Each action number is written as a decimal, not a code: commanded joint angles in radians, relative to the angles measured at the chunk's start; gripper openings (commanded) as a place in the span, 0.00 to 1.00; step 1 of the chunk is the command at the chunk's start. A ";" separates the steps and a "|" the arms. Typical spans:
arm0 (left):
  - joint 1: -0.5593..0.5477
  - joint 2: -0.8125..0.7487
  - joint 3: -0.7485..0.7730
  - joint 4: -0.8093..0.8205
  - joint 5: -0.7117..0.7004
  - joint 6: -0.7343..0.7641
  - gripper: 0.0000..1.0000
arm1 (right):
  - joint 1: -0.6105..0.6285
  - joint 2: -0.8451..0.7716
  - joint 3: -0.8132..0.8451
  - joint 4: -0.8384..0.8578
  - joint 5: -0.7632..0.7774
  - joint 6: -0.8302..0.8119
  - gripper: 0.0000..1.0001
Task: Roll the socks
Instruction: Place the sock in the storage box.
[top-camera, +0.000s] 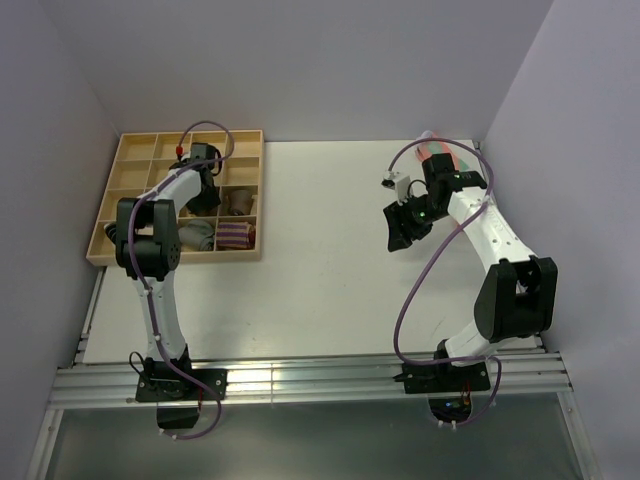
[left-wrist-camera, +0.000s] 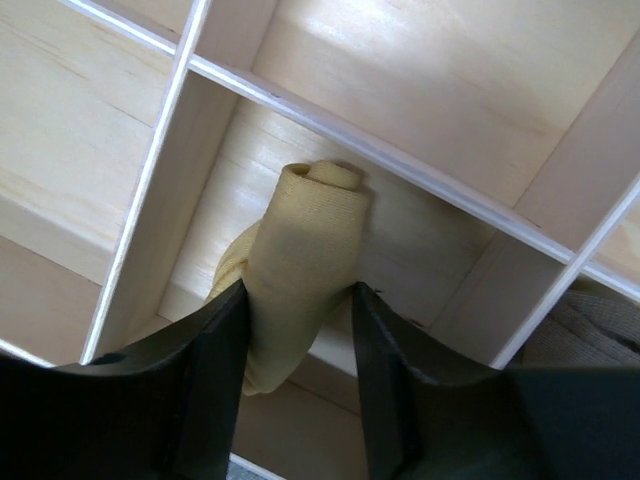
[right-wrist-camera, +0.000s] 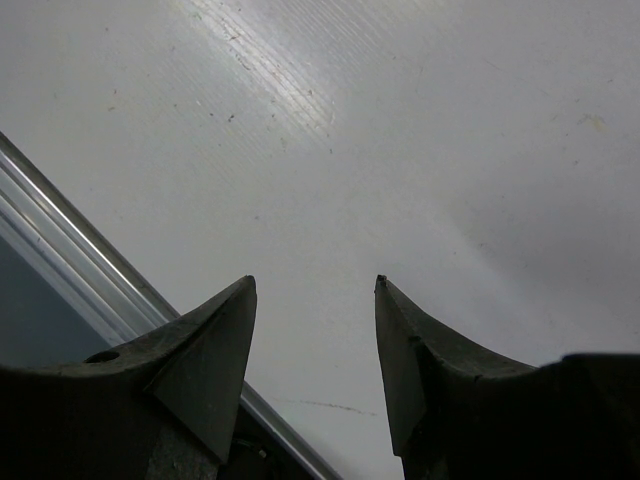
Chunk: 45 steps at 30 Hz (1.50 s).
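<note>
The mustard-yellow socks (left-wrist-camera: 300, 250) are a rolled bundle, lying in a compartment of the wooden divided tray (left-wrist-camera: 380, 150). My left gripper (left-wrist-camera: 297, 290) is opening around the bundle, with both fingertips against its sides. In the top view the left gripper (top-camera: 205, 190) reaches into the middle of the tray (top-camera: 135, 148) and hides the socks. My right gripper (right-wrist-camera: 315, 285) is open and empty above the bare white table (right-wrist-camera: 400, 120); in the top view the right gripper (top-camera: 405, 225) hangs over the table's right part.
The tray's front compartments hold a grey sock (top-camera: 196, 236), a striped rolled sock (top-camera: 236, 236) and a brownish roll (top-camera: 238, 203). Pink fabric (top-camera: 440, 150) lies at the back right under the right arm. A metal rail (right-wrist-camera: 70, 235) runs along the table's edge.
</note>
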 joint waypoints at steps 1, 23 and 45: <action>-0.014 0.015 -0.021 0.014 0.136 -0.026 0.51 | -0.004 0.002 0.015 0.014 0.008 -0.006 0.58; -0.012 -0.111 0.025 -0.030 0.058 -0.031 0.61 | -0.005 0.008 0.035 0.006 -0.003 -0.011 0.58; -0.015 -0.238 0.128 -0.070 0.044 -0.023 0.71 | -0.003 -0.001 0.050 0.005 -0.006 -0.012 0.59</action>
